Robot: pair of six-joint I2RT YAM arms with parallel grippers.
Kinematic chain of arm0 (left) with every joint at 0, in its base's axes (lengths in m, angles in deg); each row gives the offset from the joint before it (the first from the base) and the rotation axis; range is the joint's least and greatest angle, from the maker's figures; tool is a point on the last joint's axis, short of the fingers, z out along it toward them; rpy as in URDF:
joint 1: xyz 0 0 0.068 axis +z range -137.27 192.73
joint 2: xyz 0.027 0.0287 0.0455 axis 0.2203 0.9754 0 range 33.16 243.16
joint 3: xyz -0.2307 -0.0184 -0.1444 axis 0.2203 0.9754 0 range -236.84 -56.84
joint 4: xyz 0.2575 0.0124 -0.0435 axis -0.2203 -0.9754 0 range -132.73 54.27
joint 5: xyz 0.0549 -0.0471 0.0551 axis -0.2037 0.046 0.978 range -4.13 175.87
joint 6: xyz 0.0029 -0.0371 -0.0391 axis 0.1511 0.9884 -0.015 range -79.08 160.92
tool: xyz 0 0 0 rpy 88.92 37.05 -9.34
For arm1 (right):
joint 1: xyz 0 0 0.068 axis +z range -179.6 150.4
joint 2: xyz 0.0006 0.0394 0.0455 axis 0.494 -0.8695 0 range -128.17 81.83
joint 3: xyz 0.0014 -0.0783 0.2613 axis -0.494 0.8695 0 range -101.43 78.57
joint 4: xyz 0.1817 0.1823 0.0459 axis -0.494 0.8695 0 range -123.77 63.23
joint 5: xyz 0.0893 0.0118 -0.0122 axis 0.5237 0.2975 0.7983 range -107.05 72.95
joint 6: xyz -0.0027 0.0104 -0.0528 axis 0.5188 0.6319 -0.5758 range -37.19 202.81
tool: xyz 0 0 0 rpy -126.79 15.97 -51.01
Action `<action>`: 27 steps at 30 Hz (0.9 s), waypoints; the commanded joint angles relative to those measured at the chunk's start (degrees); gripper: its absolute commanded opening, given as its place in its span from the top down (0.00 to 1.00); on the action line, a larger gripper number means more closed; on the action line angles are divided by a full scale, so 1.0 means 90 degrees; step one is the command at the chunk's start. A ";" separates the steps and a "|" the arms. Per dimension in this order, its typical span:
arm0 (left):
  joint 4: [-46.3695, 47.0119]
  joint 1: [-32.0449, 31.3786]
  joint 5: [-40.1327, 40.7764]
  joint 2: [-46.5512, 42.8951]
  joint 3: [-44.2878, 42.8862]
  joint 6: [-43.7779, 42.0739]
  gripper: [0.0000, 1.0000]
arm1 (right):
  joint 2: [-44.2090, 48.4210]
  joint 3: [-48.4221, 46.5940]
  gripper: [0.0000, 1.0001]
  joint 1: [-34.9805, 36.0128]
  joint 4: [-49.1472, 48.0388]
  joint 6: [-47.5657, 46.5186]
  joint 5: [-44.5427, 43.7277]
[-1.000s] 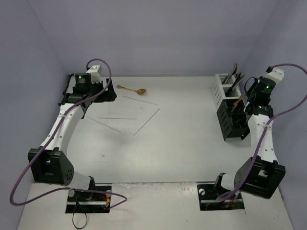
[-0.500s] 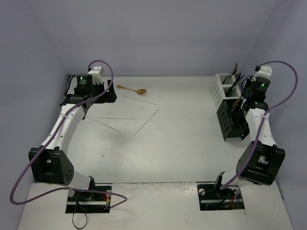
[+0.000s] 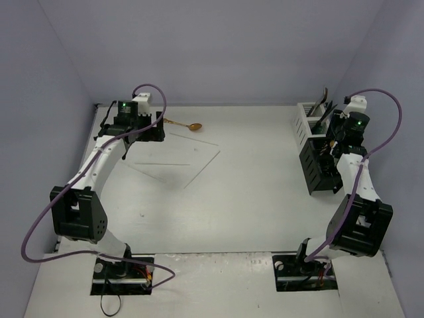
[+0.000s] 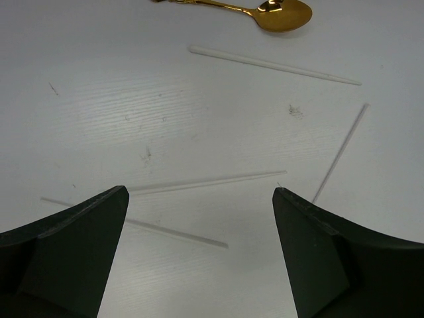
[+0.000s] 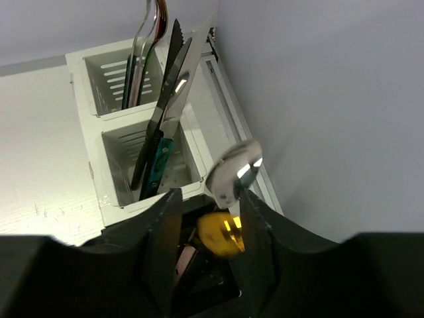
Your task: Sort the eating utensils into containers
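My left fingers [image 4: 86, 238] hang wide apart over the counter [image 4: 99, 99]. A pale chopstick [image 4: 205, 182] lies crosswise just beyond their gap, and the gold spoon [image 4: 278, 13] lies farther off. My right fingers [image 5: 165, 225] stand partly apart above the black holder [image 3: 319, 169], with a silver spoon [image 5: 235, 173] between their tips. The white holder [image 5: 93, 165] is just beyond.

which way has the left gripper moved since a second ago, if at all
Yes. In the top view the left gripper has shifted right, closer to the gold spoon, which has stayed put.

Lab: white table [image 3: 265, 199], plain enclosure walls [image 3: 218, 46]
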 commanded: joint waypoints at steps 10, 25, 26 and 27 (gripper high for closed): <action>0.0582 -0.0111 -0.0195 0.0963 -0.1102 -0.0397 0.12 | 0.0890 -0.0471 0.68 0.0798 -0.0251 -0.0365 0.1375; 0.1728 0.0268 -0.3783 0.3898 -0.3516 -0.2018 0.17 | 0.1463 -0.0101 0.69 0.1409 0.0143 -0.0341 0.1514; 0.1861 0.0278 -0.3818 0.4036 -0.3673 -0.1817 0.17 | 0.1512 -0.0077 0.69 0.1409 0.0182 -0.0351 0.1515; 0.1941 0.0281 -0.3818 0.4196 -0.3832 -0.1638 0.17 | 0.1546 -0.0056 0.69 0.1409 0.0221 -0.0354 0.1515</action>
